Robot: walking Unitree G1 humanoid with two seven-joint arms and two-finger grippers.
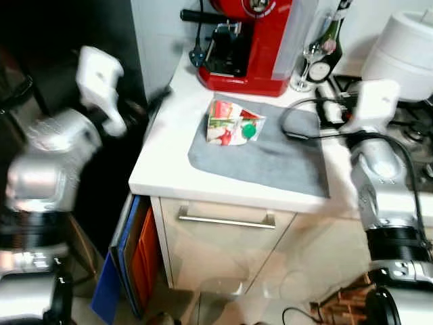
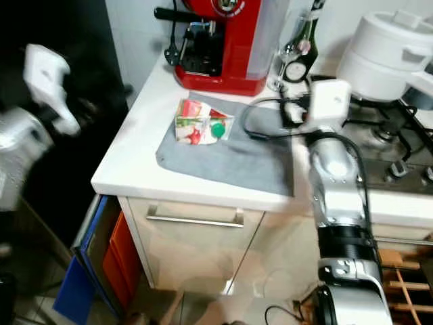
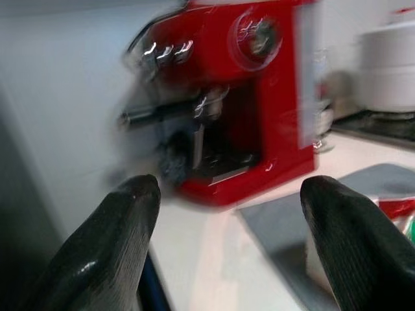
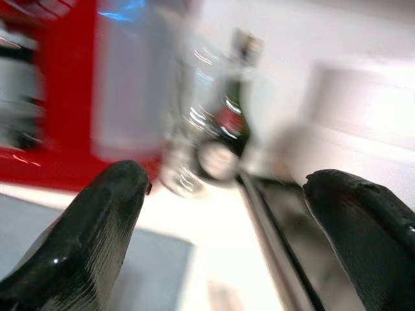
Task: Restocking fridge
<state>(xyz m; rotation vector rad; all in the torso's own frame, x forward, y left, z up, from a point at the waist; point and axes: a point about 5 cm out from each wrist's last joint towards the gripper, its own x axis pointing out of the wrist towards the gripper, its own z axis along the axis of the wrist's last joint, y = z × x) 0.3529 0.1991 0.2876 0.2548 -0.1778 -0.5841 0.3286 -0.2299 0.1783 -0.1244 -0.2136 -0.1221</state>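
Where the red coffee machine (image 1: pixel 250 44) stood at the surface (image 1: pixel 169 159) rear: carton (image 1: pixel 230 123) on grey mat (image 1: pixel 270 152) before it; bottle (image 1: pixel 331 44), glass (image 1: pixel 308 64) beside. Left claw (image 3: pixel 227 214) and right claw (image 4: pixel 224 214) both spread, empty.

Both wrist feeds motion-blurred for me: coffee machine (image 3: pixel 240 97) smeared, bottle (image 4: pixel 227 129) label unreadable, carton (image 1: pixel 230 123) print too small.

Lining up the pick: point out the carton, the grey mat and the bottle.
carton (image 1: pixel 231 123), left eye view, its printed top face
mat (image 1: pixel 270 162), left eye view, bare middle
bottle (image 2: pixel 305 42), right eye view, its dark body
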